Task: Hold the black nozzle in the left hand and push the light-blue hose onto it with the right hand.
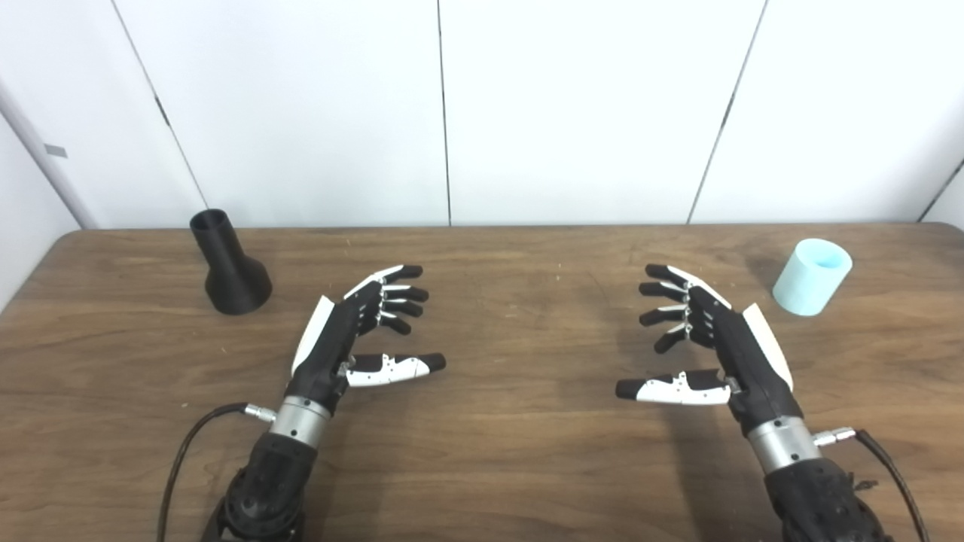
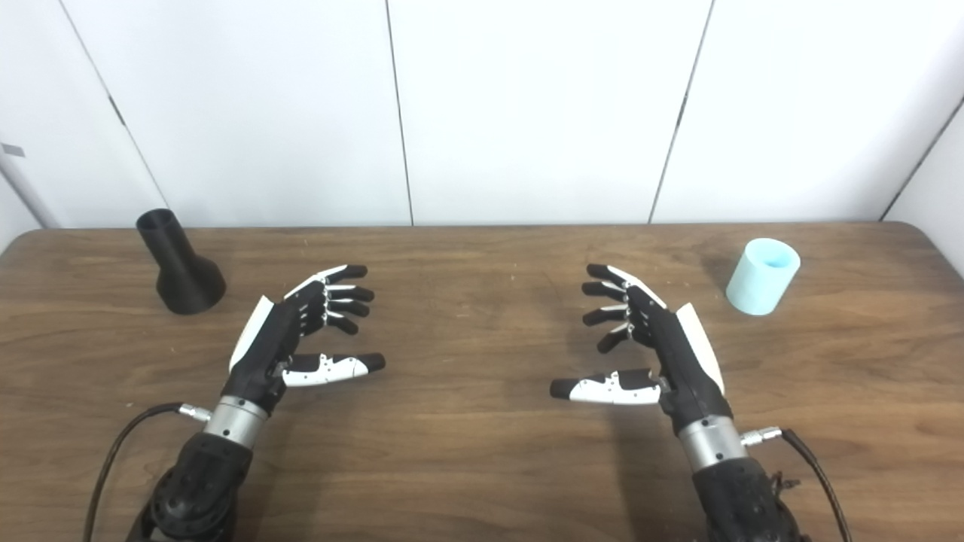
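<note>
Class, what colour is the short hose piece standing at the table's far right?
Light blue hose, shown best in the left eye view.

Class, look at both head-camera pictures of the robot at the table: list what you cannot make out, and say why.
- Inside of the black nozzle: both views show only a dark opening; its depth is hidden by its own wall.
- Inside of the light-blue hose: its rim hides the bore.
- Arms behind the left hand and right hand: cut off by the bottom edge.
- Table: near edge lies out of frame.
</note>
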Robot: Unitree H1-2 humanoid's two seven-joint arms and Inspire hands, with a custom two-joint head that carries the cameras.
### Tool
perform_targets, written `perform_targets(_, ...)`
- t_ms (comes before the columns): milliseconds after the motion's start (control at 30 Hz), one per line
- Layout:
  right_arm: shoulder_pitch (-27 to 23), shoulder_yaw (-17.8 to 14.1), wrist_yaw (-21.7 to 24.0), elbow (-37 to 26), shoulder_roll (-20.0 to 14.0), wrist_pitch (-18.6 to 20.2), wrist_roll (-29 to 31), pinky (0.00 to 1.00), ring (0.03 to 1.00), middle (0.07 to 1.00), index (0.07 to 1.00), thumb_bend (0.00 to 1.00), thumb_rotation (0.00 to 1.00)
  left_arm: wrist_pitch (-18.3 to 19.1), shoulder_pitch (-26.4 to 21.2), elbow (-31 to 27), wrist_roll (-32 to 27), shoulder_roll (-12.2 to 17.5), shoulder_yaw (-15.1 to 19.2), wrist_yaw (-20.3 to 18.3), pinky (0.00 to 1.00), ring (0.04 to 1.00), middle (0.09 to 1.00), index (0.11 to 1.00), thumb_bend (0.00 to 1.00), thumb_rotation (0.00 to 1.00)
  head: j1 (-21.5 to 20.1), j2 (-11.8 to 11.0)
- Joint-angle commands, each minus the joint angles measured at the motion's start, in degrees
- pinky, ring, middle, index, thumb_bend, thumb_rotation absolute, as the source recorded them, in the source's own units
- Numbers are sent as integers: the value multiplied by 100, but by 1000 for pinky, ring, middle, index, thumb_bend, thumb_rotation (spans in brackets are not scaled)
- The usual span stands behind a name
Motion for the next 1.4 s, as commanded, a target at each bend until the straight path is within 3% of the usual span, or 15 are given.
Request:
perform_targets(0,-150,-48,-122,-239,48,-111,-56,428,547,626,679,717,0,-251,-152,-135,-169,-37,65,56,460,572,627,705,688,15,-8,9)
perform_targets(67,-159,-72,-182,-186,73,-173,-72,402,498,522,574,583,0,-249,-158,-141,-270,-79,85,49,423,530,552,659,613,3,-1,21)
perform_targets(133,-177,-125,-260,-102,121,-243,-36,382,435,515,524,529,0,-283,-169,-118,-350,-126,98,55,396,495,495,578,544,0,-6,22)
perform_targets(233,-188,-185,-357,-28,199,-323,-19,367,416,506,515,516,0,-357,-183,-44,-391,-158,115,62,390,461,471,520,520,0,1,21)
perform_targets(533,-186,-197,-481,-9,281,-388,-53,348,410,486,525,514,0,-426,-184,-15,-374,-172,132,54,384,436,466,513,516,0,85,2)
perform_targets(600,-171,-216,-459,1,256,-408,-24,346,409,487,526,514,0,-435,-184,-9,-352,-186,117,58,383,443,469,516,508,0,313,-63)
perform_targets(667,-134,-251,-410,24,175,-463,32,346,407,488,526,514,0,-452,-171,19,-271,-248,74,101,384,450,470,517,502,0,961,-266)
perform_targets(733,-99,-266,-353,48,93,-498,55,342,405,494,530,513,0,-491,-164,73,-191,-309,32,146,381,453,470,518,500,0,1016,-289)
perform_targets(833,-31,-280,-218,86,-61,-447,159,354,407,518,536,511,0,-627,-167,235,-5,-408,-48,262,370,456,473,519,501,0,1601,-603)
perform_targets(933,28,-319,1,-105,-167,89,387,453,588,681,501,514,110,-730,-179,370,200,-458,-111,394,382,452,482,520,501,0,1770,-802)
perform_targets(1067,7,-282,-30,313,-245,-671,436,425,598,701,496,517,127,-793,-180,407,543,-392,-129,574,429,460,494,503,502,0,1898,-985)
perform_targets(1167,-9,-254,-57,396,-230,-782,372,414,578,699,496,517,127,-916,-230,343,1242,-151,-100,910,512,588,504,486,516,0,1937,-1051)
perform_targets(1200,-14,-256,-57,401,-221,-778,382,417,578,700,610,665,52,-868,-234,222,1399,-93,-58,980,533,612,505,487,518,0,1937,-1051)
perform_targets(1233,-24,-259,-57,404,-214,-766,398,419,577,701,649,715,26,-821,-240,93,1489,-42,-8,1018,544,624,505,489,518,0,1931,-1067)
perform_targets(1367,-60,-285,-62,440,-230,-768,416,419,576,701,687,767,1,-700,-258,-394,1896,186,167,1175,563,645,503,497,518,0,1970,-1095)
